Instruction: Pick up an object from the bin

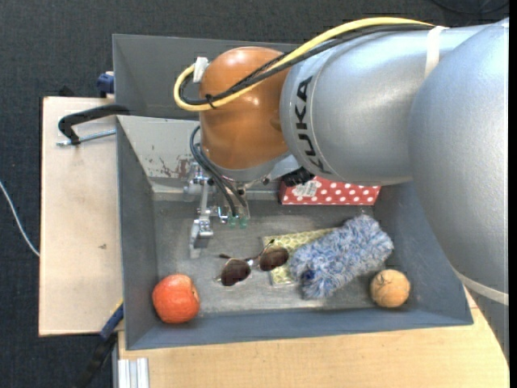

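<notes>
Starting at the left of the bin (131, 249), an orange ball (175, 298) sits in the near corner, well apart from everything else. Up and to its right the gripper (212, 221) hangs low over bare floor beneath the orange wrist cover, and I cannot tell whether it is spread or pressed together; nothing visible sits in it. Just below and to its right lie the sunglasses (250, 267), dark lenses up. They look like the nearest candidate for the pick. Their right lens touches a yellowish packet (292, 241), which is partly under a fuzzy blue duster (343, 257). Behind these a red polka-dot box (331, 192) rests against the back wall, and a tan ball (390, 288) sits at the far right.

To take the sunglasses cleanly, the arm would likely need to shift towards the near wall and rightward, centre over the bridge between the lenses, and descend straight, staying clear of the packet's edge so only the frame gets caught.
</notes>
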